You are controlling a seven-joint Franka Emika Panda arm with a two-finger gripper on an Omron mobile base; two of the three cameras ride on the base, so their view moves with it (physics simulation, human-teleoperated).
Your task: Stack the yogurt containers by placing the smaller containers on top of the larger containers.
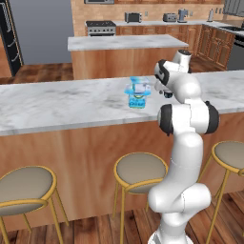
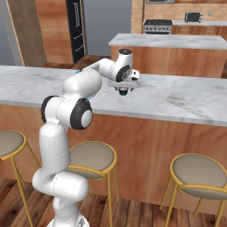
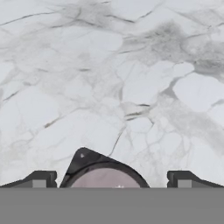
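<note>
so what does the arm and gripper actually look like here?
Arm: glossy white rounded links with dark, near-black joint caps at elbow and wrist, rising from a white base. No loose cables show. The hand is a white block with a dark round part under it. Gripper: two small dark, squared finger tips set wide apart, each with a grey face.

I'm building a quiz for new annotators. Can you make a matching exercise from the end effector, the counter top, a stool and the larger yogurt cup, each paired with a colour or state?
Things:
1. end effector
2. counter top
3. stool
4. larger yogurt cup

Descriptions:
A. gold frame, taupe seat
B. blue label with a green mark
C. open, fingers wide apart
D. white marble with grey veins

Pairs: 1-C, 2-D, 3-A, 4-B
</note>
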